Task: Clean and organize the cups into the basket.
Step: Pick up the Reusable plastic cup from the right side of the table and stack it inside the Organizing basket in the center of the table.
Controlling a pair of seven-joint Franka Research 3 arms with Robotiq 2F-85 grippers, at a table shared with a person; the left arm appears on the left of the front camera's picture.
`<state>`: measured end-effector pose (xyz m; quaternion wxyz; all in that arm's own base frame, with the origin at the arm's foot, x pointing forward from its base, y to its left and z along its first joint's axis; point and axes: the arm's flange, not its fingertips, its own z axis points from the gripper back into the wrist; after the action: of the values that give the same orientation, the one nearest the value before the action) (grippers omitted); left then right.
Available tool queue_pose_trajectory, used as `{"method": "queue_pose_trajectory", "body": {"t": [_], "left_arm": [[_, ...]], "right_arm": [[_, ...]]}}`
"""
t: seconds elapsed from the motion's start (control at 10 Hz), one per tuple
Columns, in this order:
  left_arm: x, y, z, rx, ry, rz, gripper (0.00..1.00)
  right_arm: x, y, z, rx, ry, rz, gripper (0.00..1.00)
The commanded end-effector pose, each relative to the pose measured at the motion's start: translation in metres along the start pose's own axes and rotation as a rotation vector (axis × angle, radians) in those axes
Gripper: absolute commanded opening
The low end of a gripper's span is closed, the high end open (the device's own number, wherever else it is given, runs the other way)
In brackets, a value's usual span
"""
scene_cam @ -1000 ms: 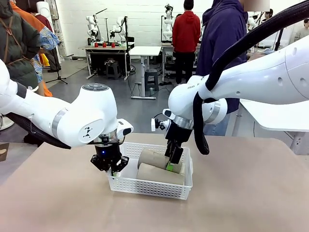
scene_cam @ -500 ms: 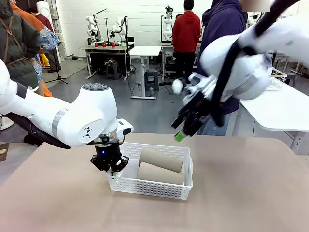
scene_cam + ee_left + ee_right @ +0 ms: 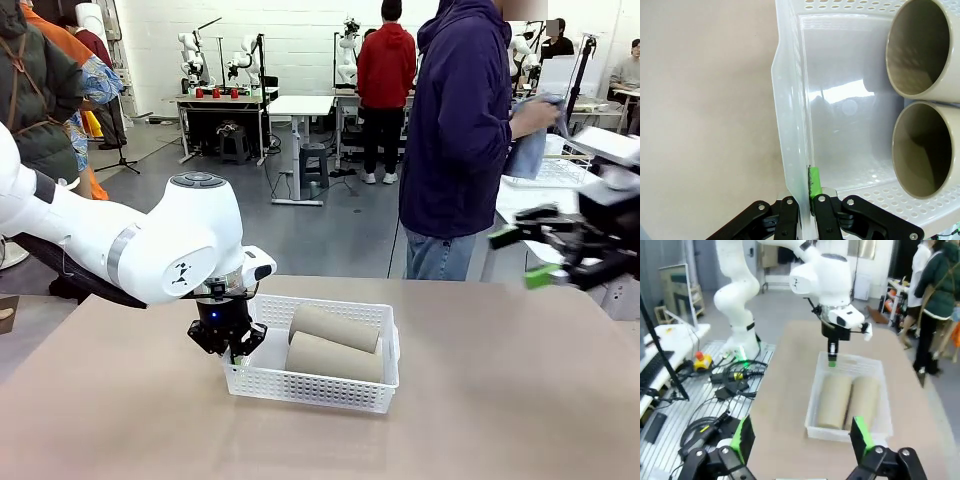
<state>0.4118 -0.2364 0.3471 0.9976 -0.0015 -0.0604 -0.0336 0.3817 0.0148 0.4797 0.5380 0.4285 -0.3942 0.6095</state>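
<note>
Two beige cups (image 3: pixel 334 343) lie side by side in the white lattice basket (image 3: pixel 315 388) at the table's middle. In the left wrist view their open mouths (image 3: pixel 926 149) face me across the basket's floor. My left gripper (image 3: pixel 228 347) is shut on the basket's left end wall (image 3: pixel 790 115), one finger inside and one outside. My right gripper (image 3: pixel 535 255) hangs open and blurred at the far right, above the table's edge and well away from the basket. From the right wrist view the basket (image 3: pixel 813 412), the cups (image 3: pixel 848 401) and the left gripper (image 3: pixel 832 354) show beyond the open green pads (image 3: pixel 861 432).
A person in a dark blue hoodie (image 3: pixel 455 130) stands at the far side, turned to the right, hands on a grey-blue cloth (image 3: pixel 528 150). A white side table with a wire-grid basket (image 3: pixel 555 172) stands at the right. Bare tan tabletop (image 3: pixel 500 400) surrounds the basket.
My right gripper has risen out of the basket, where it was at the cups, and swung far to the right. The left gripper keeps its hold on the wall.
</note>
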Motion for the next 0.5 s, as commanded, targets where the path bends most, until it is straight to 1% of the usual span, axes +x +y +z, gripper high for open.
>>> {"method": "queue_pose_trajectory", "body": {"t": [0.0,0.1,0.3,0.4], "left_arm": [[-0.001,0.000,0.002,0.002,-0.007,-0.002,0.00],[-0.001,0.000,0.002,0.002,-0.007,-0.002,0.00],[-0.001,0.000,0.002,0.002,-0.007,-0.002,0.00],[-0.001,0.000,0.002,0.002,-0.007,-0.002,0.00]], "right_arm": [[-0.042,-0.009,0.032,-0.061,-0.062,0.008,1.00],[-0.062,-0.008,0.050,-0.111,-0.070,0.003,1.00],[-0.097,-0.011,0.074,-0.164,-0.087,-0.020,1.00],[-0.115,-0.017,0.083,-0.210,-0.066,-0.049,1.00]]}}
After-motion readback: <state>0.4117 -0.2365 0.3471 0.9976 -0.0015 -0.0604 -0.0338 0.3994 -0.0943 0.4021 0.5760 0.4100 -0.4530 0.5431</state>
